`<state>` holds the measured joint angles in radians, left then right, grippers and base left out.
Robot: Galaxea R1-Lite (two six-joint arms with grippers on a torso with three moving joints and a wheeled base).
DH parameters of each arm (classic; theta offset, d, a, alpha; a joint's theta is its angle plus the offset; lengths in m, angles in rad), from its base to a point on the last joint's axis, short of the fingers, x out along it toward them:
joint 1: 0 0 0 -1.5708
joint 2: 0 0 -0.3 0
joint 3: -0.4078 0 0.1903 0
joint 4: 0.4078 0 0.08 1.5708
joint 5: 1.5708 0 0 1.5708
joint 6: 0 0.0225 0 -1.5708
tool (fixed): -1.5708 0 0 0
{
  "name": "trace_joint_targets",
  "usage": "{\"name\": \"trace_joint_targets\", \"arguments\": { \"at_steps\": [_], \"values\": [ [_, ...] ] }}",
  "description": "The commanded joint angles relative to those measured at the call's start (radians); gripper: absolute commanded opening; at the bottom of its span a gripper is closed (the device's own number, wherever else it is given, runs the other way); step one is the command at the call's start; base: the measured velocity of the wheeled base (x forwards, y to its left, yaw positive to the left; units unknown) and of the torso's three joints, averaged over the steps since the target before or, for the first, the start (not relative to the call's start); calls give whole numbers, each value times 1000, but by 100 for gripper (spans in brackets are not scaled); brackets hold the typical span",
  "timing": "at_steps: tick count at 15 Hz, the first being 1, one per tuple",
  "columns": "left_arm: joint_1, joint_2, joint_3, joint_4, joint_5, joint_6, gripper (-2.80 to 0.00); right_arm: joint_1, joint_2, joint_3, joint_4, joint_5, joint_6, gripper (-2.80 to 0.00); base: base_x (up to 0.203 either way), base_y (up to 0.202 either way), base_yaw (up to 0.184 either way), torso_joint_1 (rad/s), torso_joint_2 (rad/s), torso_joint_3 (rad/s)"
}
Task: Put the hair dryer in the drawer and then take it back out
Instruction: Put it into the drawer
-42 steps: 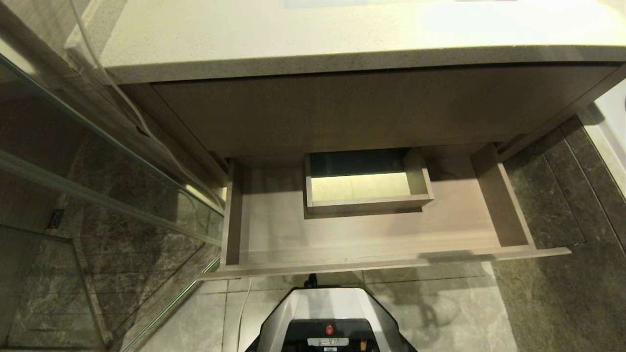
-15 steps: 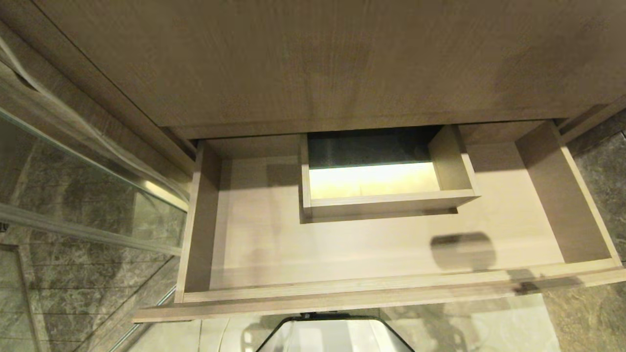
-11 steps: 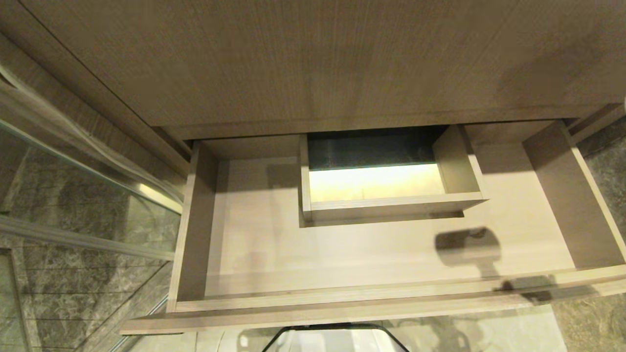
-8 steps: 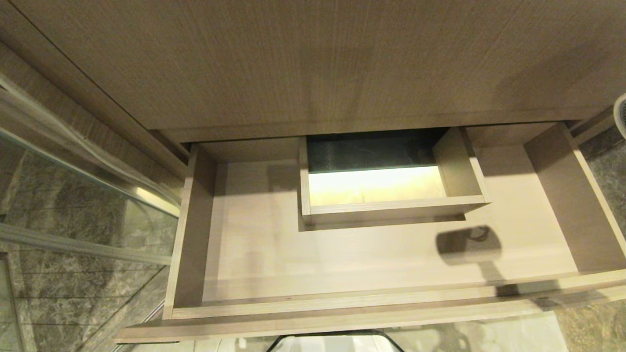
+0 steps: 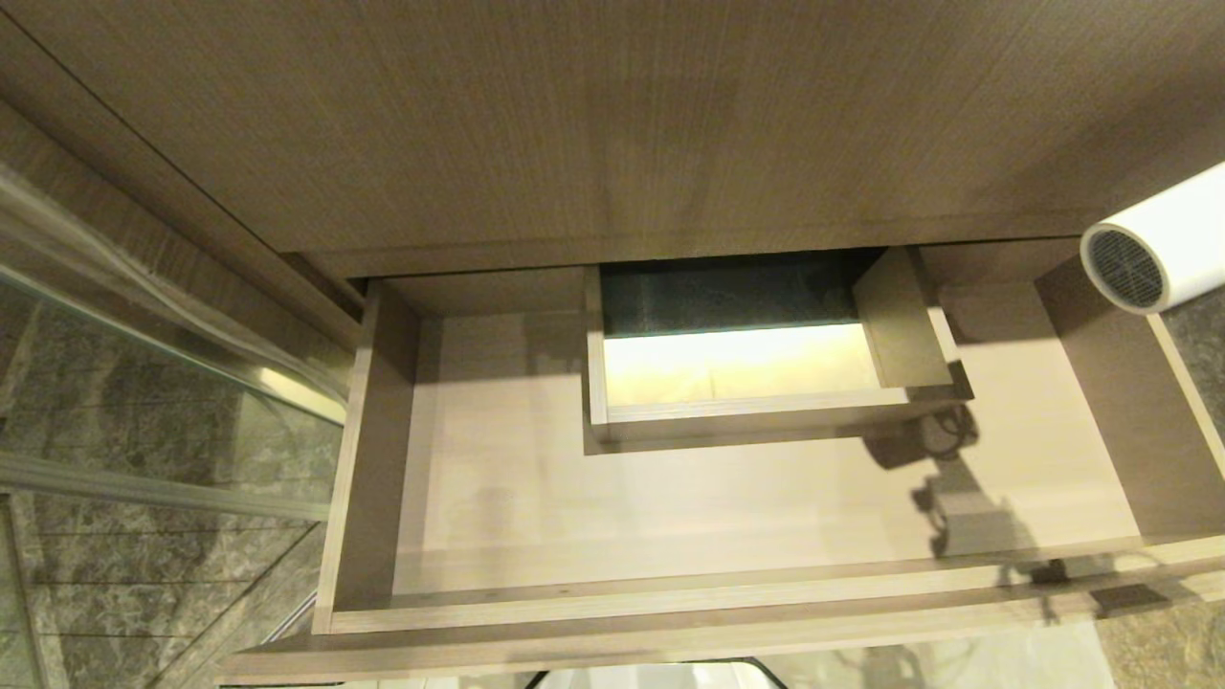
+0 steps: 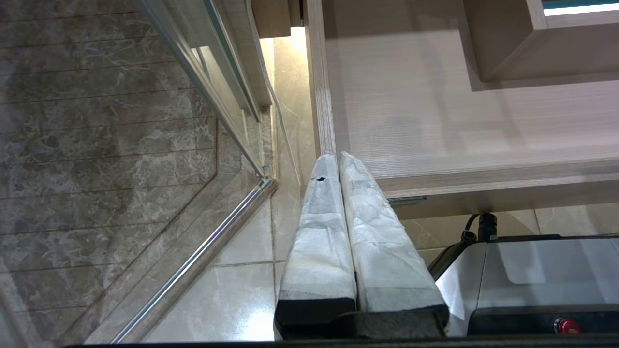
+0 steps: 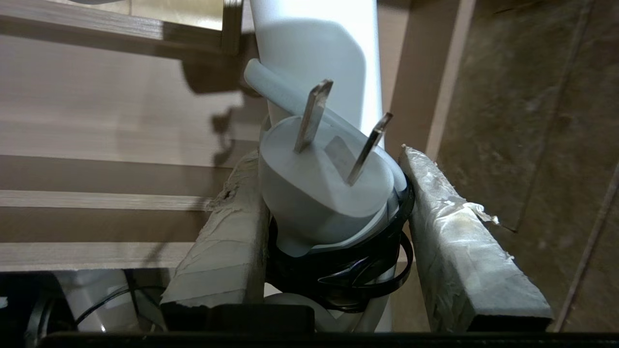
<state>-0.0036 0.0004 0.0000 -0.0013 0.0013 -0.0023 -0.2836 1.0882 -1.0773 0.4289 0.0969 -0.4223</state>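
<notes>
Marble floor surrounds the open drawer (image 5: pixel 670 517). Dryer (image 5: pixel 1153 251) has entered upper right, right fingers (image 7: pixel 232 241) grasping it; left fingers (image 6: pixel 319 227) clenched. Placement pending.

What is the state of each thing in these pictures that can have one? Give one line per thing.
drawer: pulled open, nothing lying inside.
hair dryer: held in the air above the drawer's right end, not yet inside.
plug: unplugged, prongs bare.
right gripper: fingers shut on the hair dryer.
left gripper: fingers shut, holding nothing.
</notes>
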Motion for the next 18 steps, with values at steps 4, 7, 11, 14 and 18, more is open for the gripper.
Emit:
{"name": "trace_joint_targets", "arguments": {
  "at_steps": [4,7,11,14,18],
  "values": [
    [1,0,0,0,0,-1,-280,-2,241,-34,12,103,-35,-280,0,0,0,4,3,18],
    [1,0,1,0,0,0,-280,-9,327,-35,22,105,-46,-280,0,0,0,0,0,0],
    [1,0,1,0,0,-1,-280,-51,469,-106,41,103,-49,-280,0,0,0,0,0,0],
    [1,0,2,0,0,-1,-280,-64,593,-179,44,102,-51,-280,0,0,0,0,0,0],
    [1,0,2,0,0,-1,-280,-65,762,-301,21,56,-53,-280,0,0,0,0,0,0]
  ]
}}
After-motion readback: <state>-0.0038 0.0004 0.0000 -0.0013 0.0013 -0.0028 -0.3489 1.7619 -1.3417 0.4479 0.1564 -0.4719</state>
